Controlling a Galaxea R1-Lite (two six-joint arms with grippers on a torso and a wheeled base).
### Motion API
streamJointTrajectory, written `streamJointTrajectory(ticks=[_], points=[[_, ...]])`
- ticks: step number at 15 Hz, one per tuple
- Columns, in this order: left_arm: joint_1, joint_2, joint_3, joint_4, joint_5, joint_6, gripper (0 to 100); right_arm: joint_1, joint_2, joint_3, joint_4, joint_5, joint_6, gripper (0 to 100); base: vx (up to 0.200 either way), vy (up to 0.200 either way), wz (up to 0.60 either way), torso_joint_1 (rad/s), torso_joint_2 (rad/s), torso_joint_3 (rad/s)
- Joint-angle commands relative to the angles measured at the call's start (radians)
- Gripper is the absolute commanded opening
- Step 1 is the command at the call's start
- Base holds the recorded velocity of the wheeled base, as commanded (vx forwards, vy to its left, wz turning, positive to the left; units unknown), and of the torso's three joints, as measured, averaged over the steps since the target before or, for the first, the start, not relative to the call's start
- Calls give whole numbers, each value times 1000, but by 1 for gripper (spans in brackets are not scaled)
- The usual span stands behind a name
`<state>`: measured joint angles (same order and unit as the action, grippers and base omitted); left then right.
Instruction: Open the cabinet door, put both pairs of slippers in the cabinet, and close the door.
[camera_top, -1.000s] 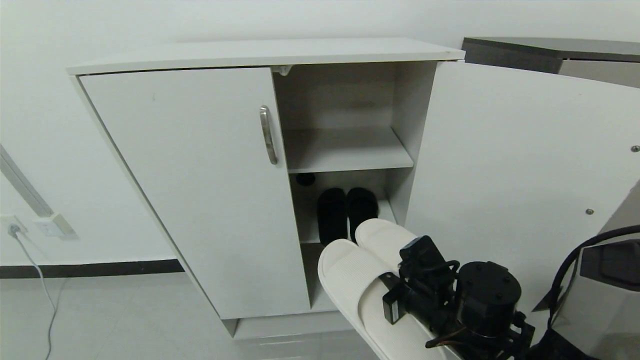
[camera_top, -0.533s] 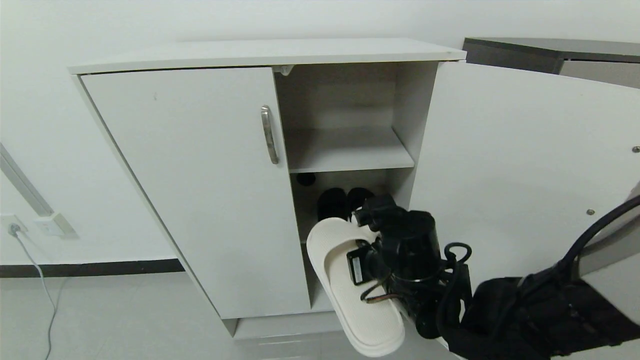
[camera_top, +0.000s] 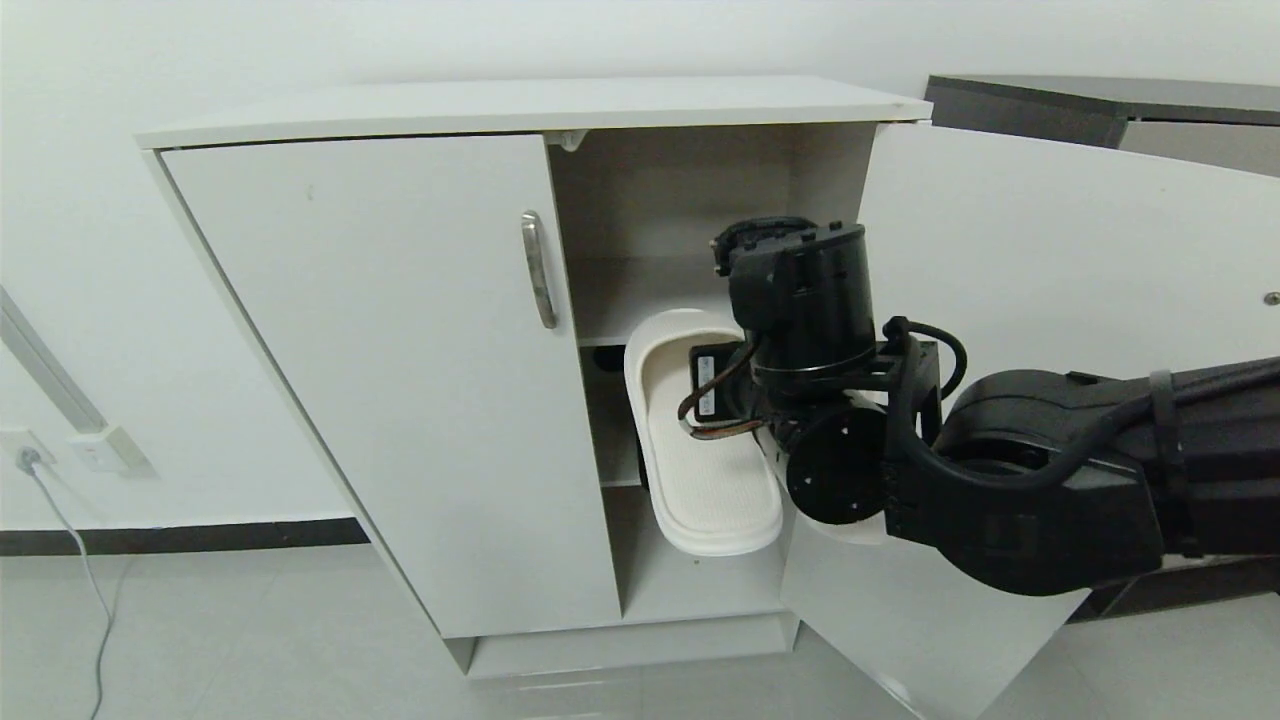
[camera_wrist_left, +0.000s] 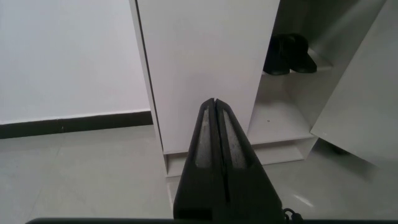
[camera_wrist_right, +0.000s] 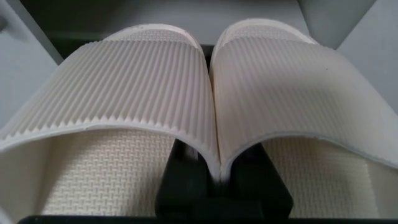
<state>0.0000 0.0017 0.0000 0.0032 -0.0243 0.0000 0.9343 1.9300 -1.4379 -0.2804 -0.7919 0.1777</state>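
The right hand (camera_wrist_right: 221, 180) pinches both soft white ribbed slippers (camera_top: 700, 460) by their tops. Slide them flat onto the white wooden shelf (camera_top: 640, 290) just ahead, then let go.

- The cream-white foam slippers (camera_top: 705, 480) are showing fine parallel ribs across the straps, with a small cross-hatched weave on the footbeds.
- The plain black slide slippers (camera_wrist_left: 289, 53) are reading as solid black.
- The flat white laminate cabinet (camera_top: 380, 400) is looking even white outside, with its inside shading to grey.
- The slim metal door handle (camera_top: 537, 270) is gleaming brushed silver.
- The right gripper (camera_wrist_right: 221, 180) is showing matt black.
- The glossy tiled floor (camera_top: 250, 640) is reading pale grey, and a black skirting band (camera_top: 180, 537) is running along the white wall (camera_top: 80, 250).
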Motion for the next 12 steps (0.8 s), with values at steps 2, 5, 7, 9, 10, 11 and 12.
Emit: streamJointTrajectory(ticks=[2, 5, 7, 9, 10, 11, 12], points=[[0, 0, 0, 0, 0, 0, 0, 1, 26, -24, 4, -1, 3, 0, 0, 0, 0, 0, 0, 0], [0, 0, 0, 0, 0, 0, 0, 0, 37, -22, 4, -1, 5, 0, 0, 0, 0, 0, 0, 0], [0, 0, 0, 0, 0, 0, 0, 0, 38, -24, 4, -1, 6, 0, 0, 0, 0, 0, 0, 0], [0, 0, 0, 0, 0, 2, 0, 0, 40, -24, 3, -1, 6, 0, 200, 0, 0, 0, 0, 7], [0, 0, 0, 0, 0, 2, 0, 0, 43, -24, 3, -1, 6, 0, 200, 0, 0, -7, 2, 7], [0, 0, 0, 0, 0, 2, 0, 0, 43, -24, 3, -1, 13, 0, 200, 0, 0, 2, 2, 7], [0, 0, -2, 0, 0, 2, 0, 0, 44, -24, 3, -1, 13, 0, 200, 0, 0, 2, 2, 2]])
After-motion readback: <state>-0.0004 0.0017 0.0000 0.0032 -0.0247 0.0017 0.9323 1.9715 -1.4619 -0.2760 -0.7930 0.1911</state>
